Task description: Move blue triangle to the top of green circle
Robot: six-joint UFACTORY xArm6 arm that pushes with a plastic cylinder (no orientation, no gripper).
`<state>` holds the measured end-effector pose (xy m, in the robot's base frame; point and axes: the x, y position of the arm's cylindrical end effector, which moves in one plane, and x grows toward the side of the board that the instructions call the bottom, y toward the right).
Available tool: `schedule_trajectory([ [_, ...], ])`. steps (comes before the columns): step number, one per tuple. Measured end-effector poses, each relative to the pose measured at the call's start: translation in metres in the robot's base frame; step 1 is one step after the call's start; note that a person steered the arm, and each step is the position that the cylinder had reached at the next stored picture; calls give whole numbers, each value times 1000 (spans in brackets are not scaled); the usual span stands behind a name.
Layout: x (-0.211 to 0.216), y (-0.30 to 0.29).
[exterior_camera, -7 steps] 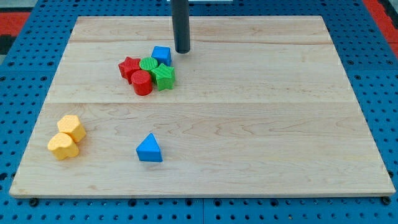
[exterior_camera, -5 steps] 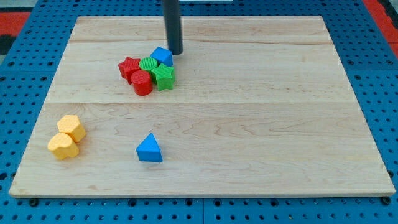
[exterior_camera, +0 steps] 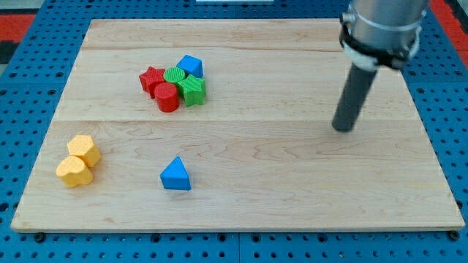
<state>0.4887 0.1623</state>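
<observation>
Blue triangle (exterior_camera: 175, 174) sits alone low on the board, well to the view's left of my tip (exterior_camera: 342, 128) and slightly below it; untouched. Green circle (exterior_camera: 175, 75) is up-left of the tip, packed in with a red star (exterior_camera: 151, 78), red cylinder (exterior_camera: 167, 96), green star (exterior_camera: 193, 90) and another blue block (exterior_camera: 190, 66). No jaws here (bare rod, holding nothing). I'd go under the triangle, then push up, skirting the cluster. Triangle: small, solid blue, apex up.
</observation>
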Motion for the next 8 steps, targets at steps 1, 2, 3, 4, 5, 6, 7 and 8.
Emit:
schedule_trajectory([
  [1, 73, -2],
  [2, 128, -23],
  [3, 126, -99],
  [4, 120, -180],
  [5, 101, -225],
  [6, 66, -255],
  [7, 31, -266],
  [8, 23, -246],
])
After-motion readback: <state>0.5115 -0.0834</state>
